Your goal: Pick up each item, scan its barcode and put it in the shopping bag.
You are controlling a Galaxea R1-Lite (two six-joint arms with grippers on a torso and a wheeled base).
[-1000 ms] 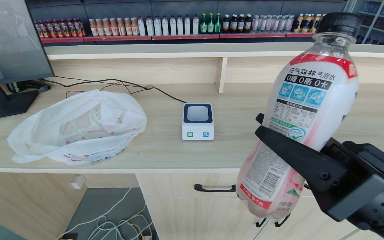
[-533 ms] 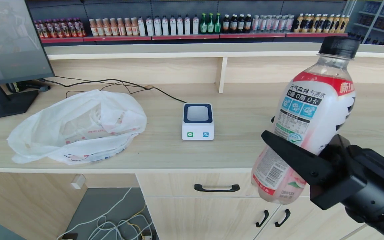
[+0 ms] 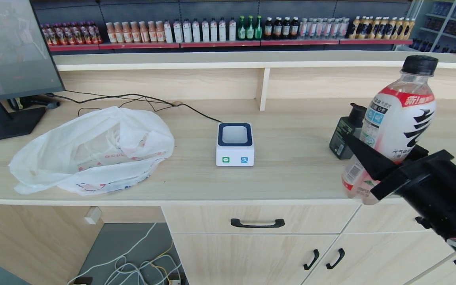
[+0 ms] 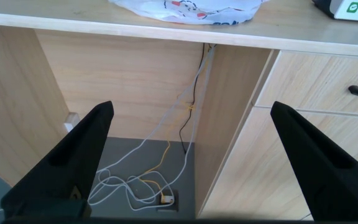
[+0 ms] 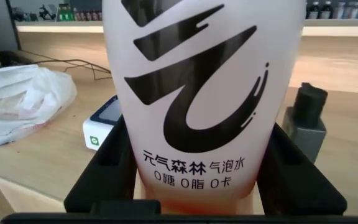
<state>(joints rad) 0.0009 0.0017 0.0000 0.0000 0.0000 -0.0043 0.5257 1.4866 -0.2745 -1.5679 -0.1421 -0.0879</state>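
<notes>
My right gripper (image 3: pixel 386 162) is shut on a pink drink bottle (image 3: pixel 394 122) with a black cap, held upright over the counter's front right edge. In the right wrist view the bottle (image 5: pixel 197 106) stands between the fingers (image 5: pixel 107 174). A small dark bottle (image 3: pixel 344 132) stands on the counter just behind it, and appears again as the dark bottle (image 5: pixel 306 121). The white barcode scanner (image 3: pixel 234 144) sits mid-counter; the scanner (image 5: pixel 101 127) lies left of the held bottle. The white shopping bag (image 3: pixel 93 150) lies open at the left. My left gripper (image 4: pixel 188 162) hangs open below the counter, facing the cabinet front.
A monitor (image 3: pixel 10 59) stands at the far left, with cables (image 3: pixel 133 99) trailing along the counter's back. A raised wooden ledge (image 3: pixel 263 79) backs the counter. Drawers with black handles (image 3: pixel 257 223) sit below. Loose cables (image 4: pixel 148 180) lie on the floor under the counter.
My right gripper has carried the pink bottle to the right and away from the head camera, lower towards the counter's front edge. The dark bottle behind it has come into sight.
</notes>
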